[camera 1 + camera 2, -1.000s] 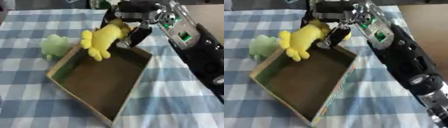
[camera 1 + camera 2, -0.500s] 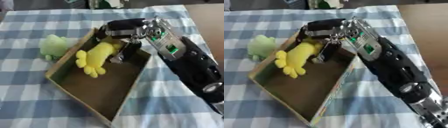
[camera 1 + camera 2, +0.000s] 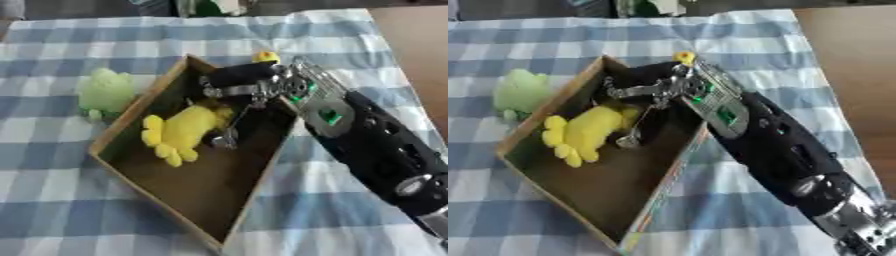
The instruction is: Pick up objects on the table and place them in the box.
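Yellow plush toy (image 3: 182, 133) down inside the box (image 3: 203, 192), lying on the brown floor toward the upper left wall, legs splayed toward the near corner. Right hand (image 3: 234, 86) low over it from the box's far corner, fingers (image 3: 229, 135) reaching down beside the toy's upper end; touching or just apart, impossible to tell, but opening, not pinching. Left hand nowhere in either view.

Green plush toy (image 3: 107, 91) outside, pressed close to the box's left wall on the blue checked tablecloth (image 3: 79, 40), not yet dealt with. Small yellow-and-red thing (image 3: 265, 57) at the far corner of the box, just behind the hand, too unclear to name.

Risks from here, as judgement only: fabric snagged on a fingertip, dragging the yellow toy back up and out on the lift. Forearm (image 3: 376, 145) lying across the right rim, so a careless sideways pull likely to shove or tip the light box. Reaching next for the green toy, wrist clipping the left wall and sliding the box over it.
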Motion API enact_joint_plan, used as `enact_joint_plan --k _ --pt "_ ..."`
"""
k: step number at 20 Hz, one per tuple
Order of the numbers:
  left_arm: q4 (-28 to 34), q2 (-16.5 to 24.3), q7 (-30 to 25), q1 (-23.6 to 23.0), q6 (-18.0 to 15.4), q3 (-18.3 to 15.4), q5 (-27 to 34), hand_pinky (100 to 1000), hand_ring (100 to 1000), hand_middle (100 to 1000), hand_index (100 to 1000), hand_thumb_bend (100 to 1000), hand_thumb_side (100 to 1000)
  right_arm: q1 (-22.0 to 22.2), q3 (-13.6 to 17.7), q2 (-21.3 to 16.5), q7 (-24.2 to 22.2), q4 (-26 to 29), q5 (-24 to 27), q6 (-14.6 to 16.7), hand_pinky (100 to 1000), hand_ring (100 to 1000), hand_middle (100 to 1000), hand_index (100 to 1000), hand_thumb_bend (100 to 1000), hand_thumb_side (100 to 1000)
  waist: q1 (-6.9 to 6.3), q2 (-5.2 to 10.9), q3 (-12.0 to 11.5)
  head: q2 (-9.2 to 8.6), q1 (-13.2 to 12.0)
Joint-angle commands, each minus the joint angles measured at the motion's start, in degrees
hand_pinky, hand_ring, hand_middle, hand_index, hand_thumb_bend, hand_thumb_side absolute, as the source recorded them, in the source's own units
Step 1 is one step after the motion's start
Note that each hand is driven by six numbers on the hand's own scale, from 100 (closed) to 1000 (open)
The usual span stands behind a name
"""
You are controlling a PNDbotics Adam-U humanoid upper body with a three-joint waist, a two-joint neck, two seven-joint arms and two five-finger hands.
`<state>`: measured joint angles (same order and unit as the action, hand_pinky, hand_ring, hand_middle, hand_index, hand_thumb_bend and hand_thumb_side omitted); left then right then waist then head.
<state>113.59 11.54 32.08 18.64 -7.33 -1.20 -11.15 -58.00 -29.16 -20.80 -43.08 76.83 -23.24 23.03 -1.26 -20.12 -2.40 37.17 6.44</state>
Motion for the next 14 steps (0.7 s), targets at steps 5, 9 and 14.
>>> enact_joint_plan --k 5,9,14 --pt "1.01 0.30 -0.06 0.41 0.10 0.10 -0.02 470 546 567 793 100 695 -1.18 0.56 -0.41 -8.89 -0.29 -0.35 12.37 870 884 842 914 492 425 0.09 1.18 -0.05 -0.83 -0.02" --pt "1.01 0.27 -0.05 0.34 0.19 0.11 -0.01 470 546 568 793 100 695 -1.66 1.31 -0.78 -8.89 -0.86 -1.24 14.69 882 904 865 932 548 423 0.12 1.24 -0.03 -0.89 -0.10" --pt "1.01 0.24 -0.01 0.21 0.27 0.07 -0.03 470 547 568 793 100 695 -2.59 4.91 -1.86 -8.89 0.22 0.38 15.38 881 902 862 930 554 464 0.10 1.33 0.07 -1.05 -0.25"
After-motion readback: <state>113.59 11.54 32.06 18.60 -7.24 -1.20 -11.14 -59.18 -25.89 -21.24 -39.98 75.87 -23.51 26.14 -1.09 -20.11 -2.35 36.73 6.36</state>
